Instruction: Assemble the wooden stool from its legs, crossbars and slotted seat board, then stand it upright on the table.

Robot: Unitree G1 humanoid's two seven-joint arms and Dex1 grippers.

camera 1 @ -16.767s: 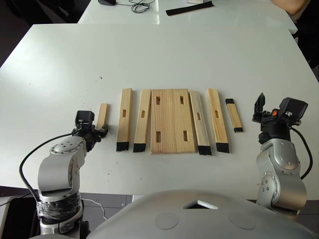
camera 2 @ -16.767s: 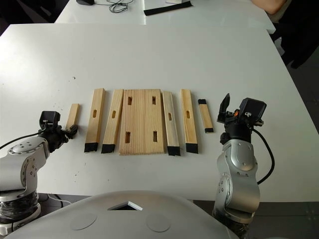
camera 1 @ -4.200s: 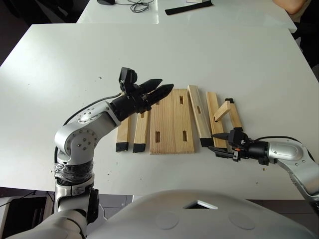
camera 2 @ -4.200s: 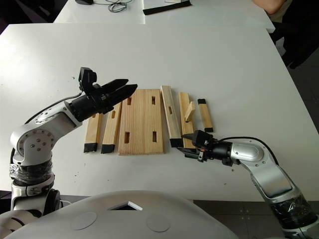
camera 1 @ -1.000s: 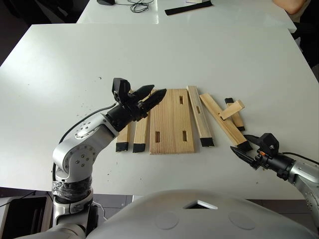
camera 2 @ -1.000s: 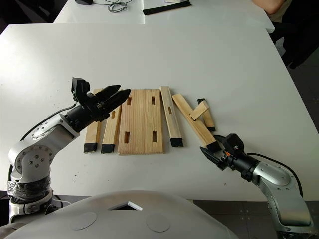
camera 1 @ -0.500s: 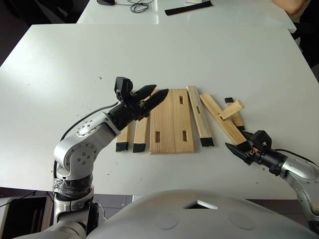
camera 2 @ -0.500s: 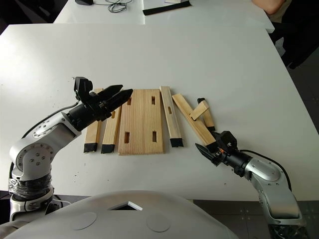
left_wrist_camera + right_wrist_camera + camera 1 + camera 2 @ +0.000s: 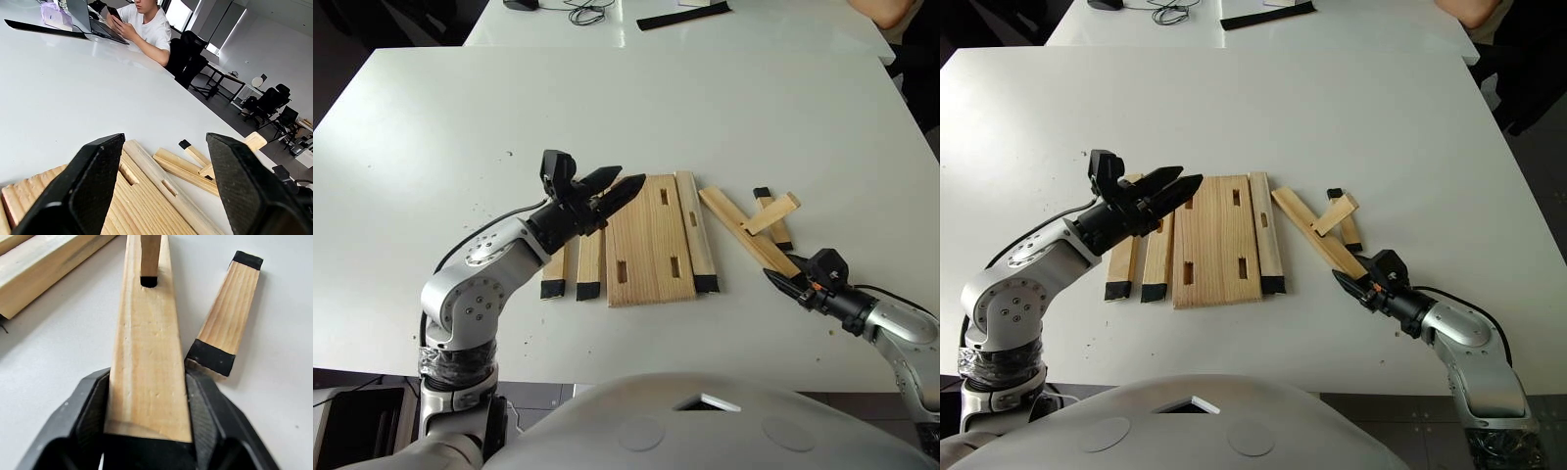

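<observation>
Leg [image 9: 1312, 233] pinched at near end by right gripper [image 9: 146, 401], slanted right of seat board [image 9: 1217, 245] | crossbar [image 9: 1337, 213] plugged in its slot | left gripper [image 9: 1192, 175] spread over board's left edge | to be swung slowly, crossbar not jarred loose

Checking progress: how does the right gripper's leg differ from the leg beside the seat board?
Gripped leg lies slanted; board-side leg parallel to the seat board. Gripped leg's slot holds a crossbar; board-side leg's is empty. Right gripper is shut on the first only. Both pale wood.
</observation>
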